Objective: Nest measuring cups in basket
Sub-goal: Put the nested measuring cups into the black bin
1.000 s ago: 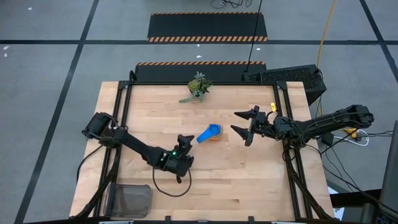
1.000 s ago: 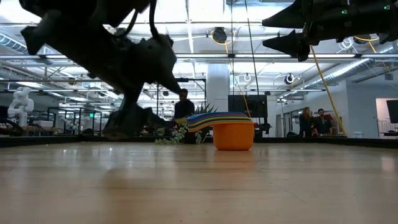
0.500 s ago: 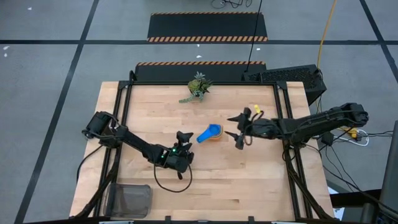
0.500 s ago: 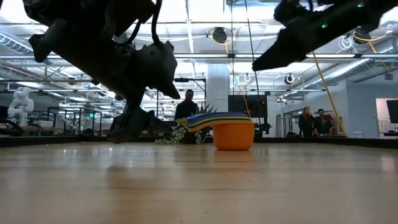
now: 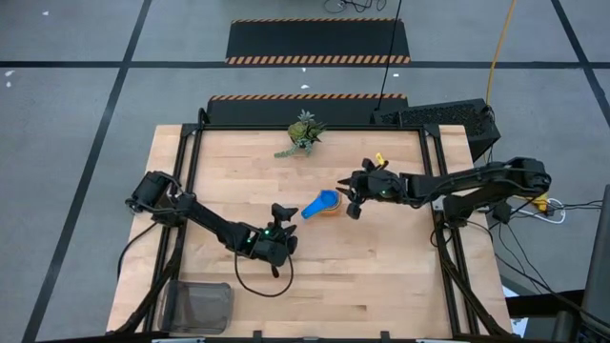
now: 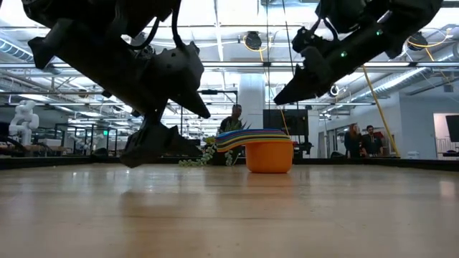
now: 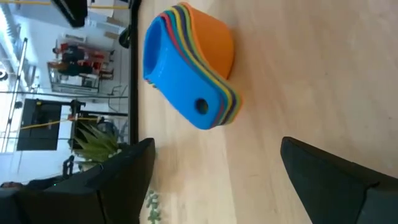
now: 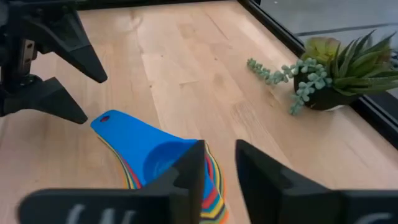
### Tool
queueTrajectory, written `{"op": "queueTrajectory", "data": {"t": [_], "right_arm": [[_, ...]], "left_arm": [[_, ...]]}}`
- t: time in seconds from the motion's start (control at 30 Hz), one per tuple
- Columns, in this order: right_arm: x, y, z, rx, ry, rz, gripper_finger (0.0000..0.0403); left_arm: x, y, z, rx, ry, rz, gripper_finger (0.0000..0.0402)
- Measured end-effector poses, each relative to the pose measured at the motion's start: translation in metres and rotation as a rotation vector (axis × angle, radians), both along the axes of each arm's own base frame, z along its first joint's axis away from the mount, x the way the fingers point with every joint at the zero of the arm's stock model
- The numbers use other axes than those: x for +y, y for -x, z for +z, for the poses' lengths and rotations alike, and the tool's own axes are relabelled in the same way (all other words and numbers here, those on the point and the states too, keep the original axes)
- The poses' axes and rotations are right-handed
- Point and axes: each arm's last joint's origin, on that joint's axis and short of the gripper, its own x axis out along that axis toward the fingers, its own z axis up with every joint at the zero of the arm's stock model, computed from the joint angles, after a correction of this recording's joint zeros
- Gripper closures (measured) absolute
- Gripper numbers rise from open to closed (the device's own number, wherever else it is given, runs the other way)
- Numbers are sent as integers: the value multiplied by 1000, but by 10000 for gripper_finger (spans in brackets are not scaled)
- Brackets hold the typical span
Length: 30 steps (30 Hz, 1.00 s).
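Measuring cups (image 5: 324,203) already stacked mid-desk, far from basket (image 5: 198,307) at near left corner. Right gripper (image 5: 349,195) above stack, nearly closed, holding nothing yet. Left gripper (image 5: 282,225) beside handles, wide open, empty.

Grey floor (image 5: 76,114), hazard-striped mats (image 5: 317,42); ceiling lights (image 6: 215,14) beyond.

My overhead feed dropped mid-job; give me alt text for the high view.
A nested stack of measuring cups, blue on top, sits mid-table between both arms. The right gripper is beside it, the left gripper open just short of it. The basket stands at the near-left corner, a small plant at the far edge.
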Motion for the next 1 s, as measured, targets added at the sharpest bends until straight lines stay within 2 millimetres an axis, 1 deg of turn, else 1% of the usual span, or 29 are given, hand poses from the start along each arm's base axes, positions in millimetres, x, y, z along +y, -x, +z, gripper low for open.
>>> {"op": "queueTrajectory", "data": {"t": [0.17,0.27,0.4,0.6,1.0], "right_arm": [[0,-4,-17,-49,3,-6,377],[-1,-3,-26,-110,3,-36,398],[-1,-3,-38,-152,-26,-50,396],[-1,-4,-57,-106,-41,-58,402],[0,-6,-61,-102,-18,-68,403]], "left_arm": [[0,-1,1,-6,-3,-5,53],[1,-2,2,-22,3,-1,53],[4,-4,2,-30,6,10,53],[7,-6,3,-43,10,19,53],[6,-6,3,-54,45,17,53]]}}
